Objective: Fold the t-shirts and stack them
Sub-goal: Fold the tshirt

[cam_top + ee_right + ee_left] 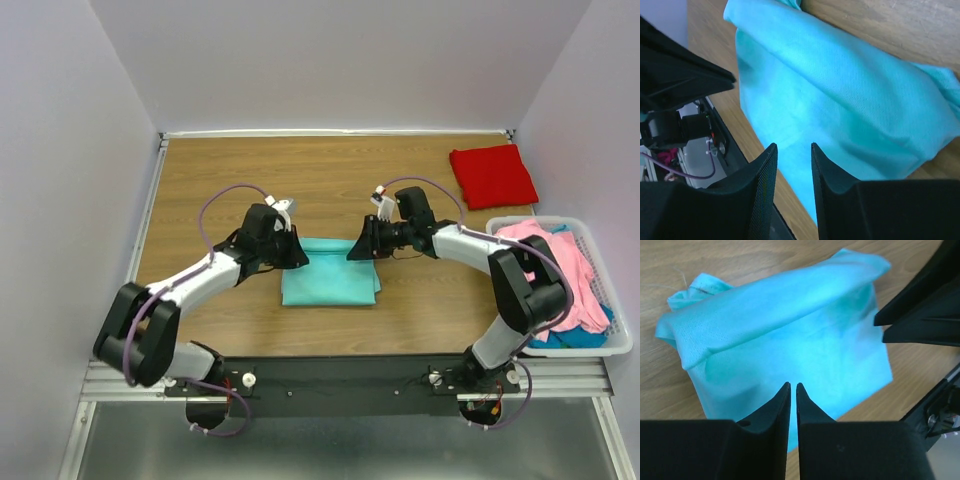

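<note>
The aqua-teal t-shirt (pixel 330 275) lies folded into a rectangle at the table's middle, also seen in the left wrist view (pixel 790 340) and the right wrist view (pixel 840 100). My left gripper (pixel 298 257) hovers at its far left corner; in its wrist view the jaws (pixel 790 385) are shut with a hairline gap and hold nothing. My right gripper (pixel 356 250) hovers at the far right corner; its jaws (pixel 792 146) stand a little apart and empty above the cloth. A folded bright red t-shirt (pixel 492 175) lies at the back right.
A white plastic basket (pixel 622 345) stands at the right edge, holding a pink shirt (pixel 565 265) over a blue-teal one (pixel 575 338). Grey walls close the table's sides and back. The black rail with the arm bases runs along the near edge.
</note>
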`<state>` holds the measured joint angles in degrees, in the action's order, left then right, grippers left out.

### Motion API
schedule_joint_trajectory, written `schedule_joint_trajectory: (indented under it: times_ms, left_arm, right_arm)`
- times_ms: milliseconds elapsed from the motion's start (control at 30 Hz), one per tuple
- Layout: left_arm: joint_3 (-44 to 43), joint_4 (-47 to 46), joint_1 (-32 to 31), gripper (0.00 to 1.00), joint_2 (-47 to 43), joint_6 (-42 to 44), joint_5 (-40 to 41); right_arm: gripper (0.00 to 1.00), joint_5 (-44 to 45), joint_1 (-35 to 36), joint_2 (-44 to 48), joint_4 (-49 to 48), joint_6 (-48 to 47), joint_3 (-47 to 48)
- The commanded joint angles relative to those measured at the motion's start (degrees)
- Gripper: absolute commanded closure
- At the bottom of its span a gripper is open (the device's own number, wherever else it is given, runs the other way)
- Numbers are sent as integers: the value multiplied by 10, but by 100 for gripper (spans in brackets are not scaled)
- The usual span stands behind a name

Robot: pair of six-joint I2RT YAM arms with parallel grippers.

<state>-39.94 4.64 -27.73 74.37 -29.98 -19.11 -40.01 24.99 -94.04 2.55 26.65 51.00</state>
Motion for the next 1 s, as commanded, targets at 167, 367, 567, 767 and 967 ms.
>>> schedule_joint_trajectory:
  times_ms: [167,367,567,767,967]
  left_arm:
    - [-79,-40,50,90,143,4,-7]
    - [-107,-82,103,91,206,-21,-19]
    - [-151,-108,110,91,266,-52,-35]
    - [-141,-121,111,76,212,-65,-25]
    - [-10,-209,111,69,35,-128,3]
  right_arm:
    - [61,9,-7,-95,-81,-1,45]
    - [61,30,-44,-134,-88,-4,78]
    - [61,25,-69,-178,-92,1,123]
    - [60,-15,-70,-136,-148,72,105]
    - [58,-84,-70,-83,-288,172,9]
